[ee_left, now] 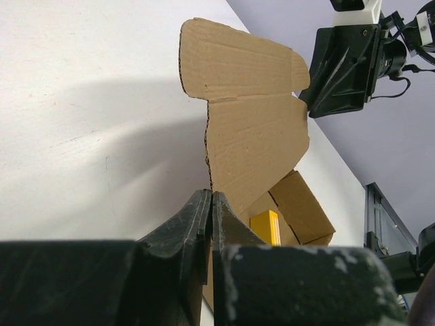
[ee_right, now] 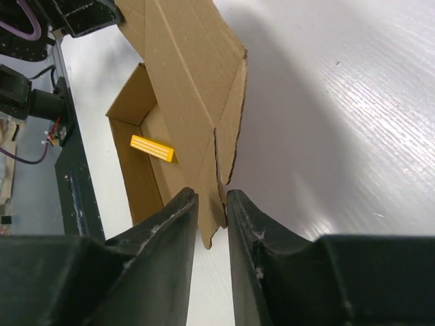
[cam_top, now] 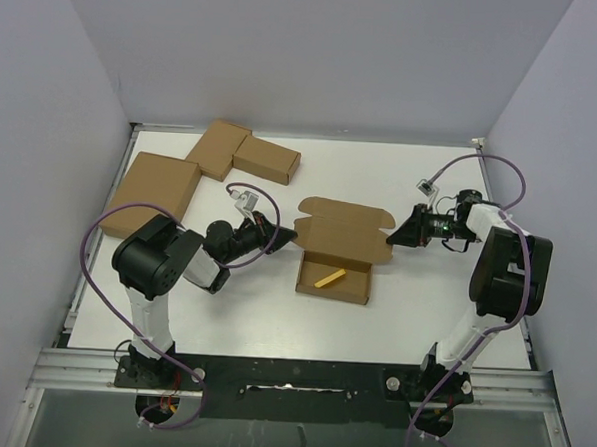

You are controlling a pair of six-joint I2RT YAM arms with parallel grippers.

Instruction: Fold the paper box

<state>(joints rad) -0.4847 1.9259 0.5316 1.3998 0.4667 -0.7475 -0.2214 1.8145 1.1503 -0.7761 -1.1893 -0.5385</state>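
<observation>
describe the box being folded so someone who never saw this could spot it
On the white table, look at the middle, between the left gripper and right gripper. The paper box there is an open tray with its lid flap up and a yellow piece inside; the cartons at the far left are closed.

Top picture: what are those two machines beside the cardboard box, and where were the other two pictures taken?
Two robot arms, bolted to the table's near edge. The top picture looks down from above; the others come from a camera on each wrist. Between the arms lies an open box holding a yellow piece; a flat carton and two small cartons lie at the far left. The left end effector is pinched shut on the lid's left edge; the right end effector has the right flap between open fingers.
</observation>
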